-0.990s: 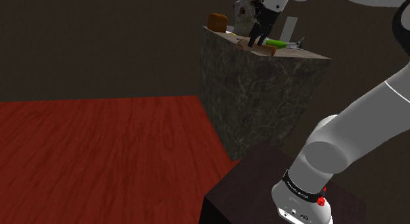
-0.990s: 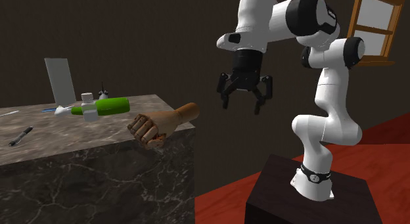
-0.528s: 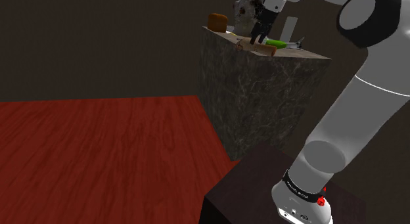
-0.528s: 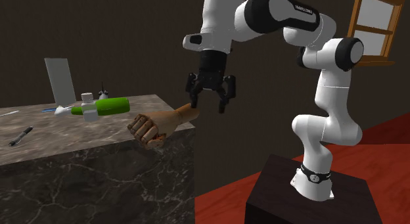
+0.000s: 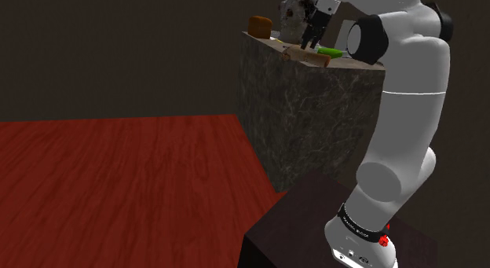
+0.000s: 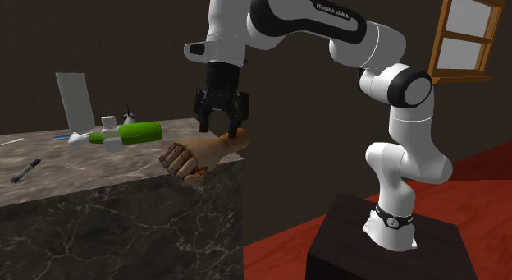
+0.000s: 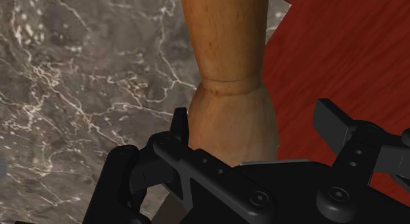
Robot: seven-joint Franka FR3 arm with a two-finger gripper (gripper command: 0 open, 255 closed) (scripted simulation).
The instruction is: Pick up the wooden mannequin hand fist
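Spread end effector straddles the wooden fist at its wrist, green bottle well apart.

Home interior, red wood floor, framed window

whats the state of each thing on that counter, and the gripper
gripper: open, astride the forearm end, not clasping it
wooden mannequin fist: lying at the marble counter edge, not held
green bottle: lying on its side
pen: lying flat
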